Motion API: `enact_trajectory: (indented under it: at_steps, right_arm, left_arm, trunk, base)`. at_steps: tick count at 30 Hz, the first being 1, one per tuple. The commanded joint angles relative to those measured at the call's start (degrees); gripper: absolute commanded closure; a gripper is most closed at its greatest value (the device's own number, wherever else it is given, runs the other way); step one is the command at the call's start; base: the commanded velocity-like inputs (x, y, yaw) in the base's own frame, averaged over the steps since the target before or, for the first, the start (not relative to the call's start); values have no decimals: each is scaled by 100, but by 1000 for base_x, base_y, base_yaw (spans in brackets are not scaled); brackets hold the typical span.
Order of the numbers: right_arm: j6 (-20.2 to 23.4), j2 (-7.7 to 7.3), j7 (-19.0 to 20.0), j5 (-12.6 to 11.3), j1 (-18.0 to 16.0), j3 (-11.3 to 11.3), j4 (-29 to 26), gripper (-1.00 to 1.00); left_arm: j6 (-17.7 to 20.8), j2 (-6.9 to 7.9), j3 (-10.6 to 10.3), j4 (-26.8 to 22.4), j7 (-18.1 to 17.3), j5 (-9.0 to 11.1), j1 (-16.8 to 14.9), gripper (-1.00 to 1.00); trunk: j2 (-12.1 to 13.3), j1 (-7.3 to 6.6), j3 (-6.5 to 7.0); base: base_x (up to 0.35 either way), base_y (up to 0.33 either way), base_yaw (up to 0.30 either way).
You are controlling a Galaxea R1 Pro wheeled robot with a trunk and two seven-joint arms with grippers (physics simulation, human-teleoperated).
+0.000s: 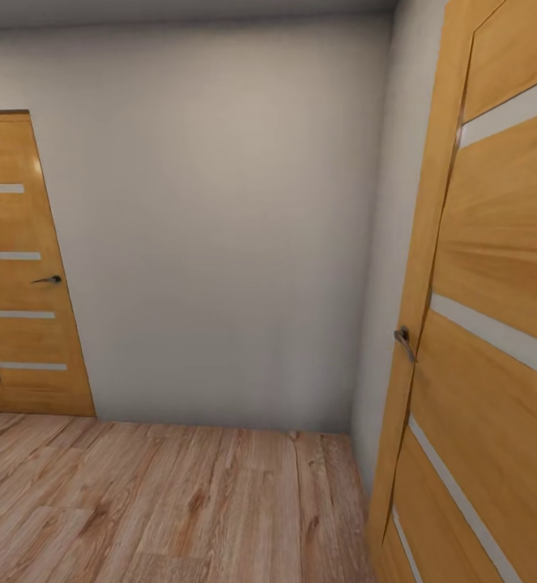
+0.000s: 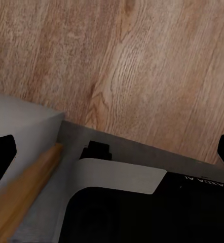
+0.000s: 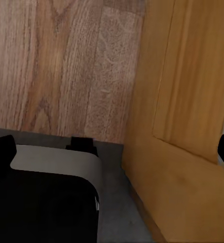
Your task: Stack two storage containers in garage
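The two storage containers are out of view, and so is the garage. I face a white wall (image 1: 219,227) in a narrow passage laid with light wood planks (image 1: 163,502). My left gripper (image 2: 112,152) is open, its dark fingertips (image 2: 0,152) far apart at the picture's edges with nothing between them, above my own grey and black base (image 2: 142,202). My right gripper (image 3: 113,151) is open too, with nothing between its fingertips (image 3: 1,152), and a wooden door (image 3: 183,101) hangs close beside it.
A closed wooden door (image 1: 25,267) with a dark handle (image 1: 48,279) stands at the far left. A second wooden door (image 1: 495,324) with a handle (image 1: 403,340) looms very close on my right. A white wall corner (image 2: 21,126) and wooden trim (image 2: 26,192) lie next to my base.
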Motion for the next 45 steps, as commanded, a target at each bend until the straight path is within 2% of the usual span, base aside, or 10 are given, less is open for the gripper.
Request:
enact_trajectory:
  at_steps: [1,39,45]
  right_arm:
    - [-25,1,-22,0,-8,41,16,-100]
    - [-27,9,-19,1,-8,41,16,-100]
    - [-34,2,-25,2,-8,41,16,-100]
  left_arm:
    - [1,1,-48,0,13,47,-4,-100]
    - [2,9,-48,0,31,55,-2,-100]
    - [2,9,-48,0,31,55,-4,-100]
  trunk:
    - [-4,4,-7]
    - [-4,4,-7]
    - [-4,4,-7]
  base:
    - [314,0,0]
    - [322,0,0]
    - [323,0,171]
